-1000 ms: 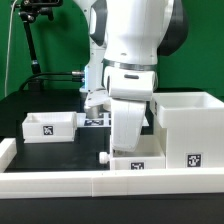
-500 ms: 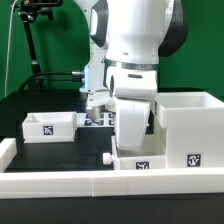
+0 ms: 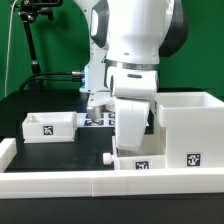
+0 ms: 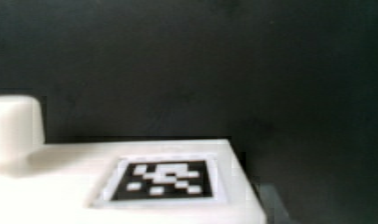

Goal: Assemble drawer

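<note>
- The gripper is hidden behind the arm; I cannot tell if it is open or closed.
- One tray sits at the exterior view's left, the casing at its right.

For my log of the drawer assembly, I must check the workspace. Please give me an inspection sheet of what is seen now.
Surface: black table, with a long low white wall along its front.
Job's things: boxy casing on the exterior view's right; a tagged tray on its left; a second tray with a white knob, below the arm.
Clutter: nothing seen.
Gripper: hidden behind the arm; open or shut cannot be told.
Cables: a dark cable runs behind the arm.
Surroundings: green backdrop; black stand; marker board.
</note>
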You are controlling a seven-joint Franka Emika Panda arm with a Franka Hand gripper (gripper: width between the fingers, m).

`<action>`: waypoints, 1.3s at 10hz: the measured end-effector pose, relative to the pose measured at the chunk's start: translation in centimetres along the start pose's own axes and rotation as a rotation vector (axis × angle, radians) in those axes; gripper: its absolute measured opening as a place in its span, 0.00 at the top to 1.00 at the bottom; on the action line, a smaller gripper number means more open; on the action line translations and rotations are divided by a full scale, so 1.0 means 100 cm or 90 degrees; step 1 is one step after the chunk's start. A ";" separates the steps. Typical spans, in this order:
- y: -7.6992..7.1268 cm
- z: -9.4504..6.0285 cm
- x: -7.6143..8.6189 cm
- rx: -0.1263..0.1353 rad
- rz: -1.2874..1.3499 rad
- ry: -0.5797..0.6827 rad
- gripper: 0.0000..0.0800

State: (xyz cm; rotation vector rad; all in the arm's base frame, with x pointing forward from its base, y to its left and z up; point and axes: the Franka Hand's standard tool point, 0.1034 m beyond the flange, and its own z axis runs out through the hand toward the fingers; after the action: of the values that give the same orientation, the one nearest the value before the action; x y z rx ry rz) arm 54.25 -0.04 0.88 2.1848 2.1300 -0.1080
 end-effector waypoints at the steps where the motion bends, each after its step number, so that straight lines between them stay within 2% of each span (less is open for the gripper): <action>1: 0.000 0.000 0.001 0.000 -0.001 0.000 0.95; 3: 0.000 -0.001 0.007 0.002 -0.008 0.000 0.95; 7: 0.000 -0.001 0.006 0.006 -0.005 -0.001 0.95; 8: 0.001 -0.004 0.006 0.003 -0.004 -0.001 0.69; 9: 0.004 -0.013 0.005 -0.003 -0.001 0.000 0.51; 10: 0.005 -0.022 0.003 0.004 0.000 -0.004 0.51; 11: 0.006 -0.031 0.000 0.016 0.003 -0.010 0.28; 12: 0.009 -0.037 -0.006 0.030 0.005 -0.016 0.28; 13: 0.012 -0.039 -0.014 0.027 0.003 -0.017 0.21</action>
State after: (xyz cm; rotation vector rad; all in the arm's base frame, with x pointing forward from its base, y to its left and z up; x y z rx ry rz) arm 55.33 -0.98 4.98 2.1976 2.1280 -0.1821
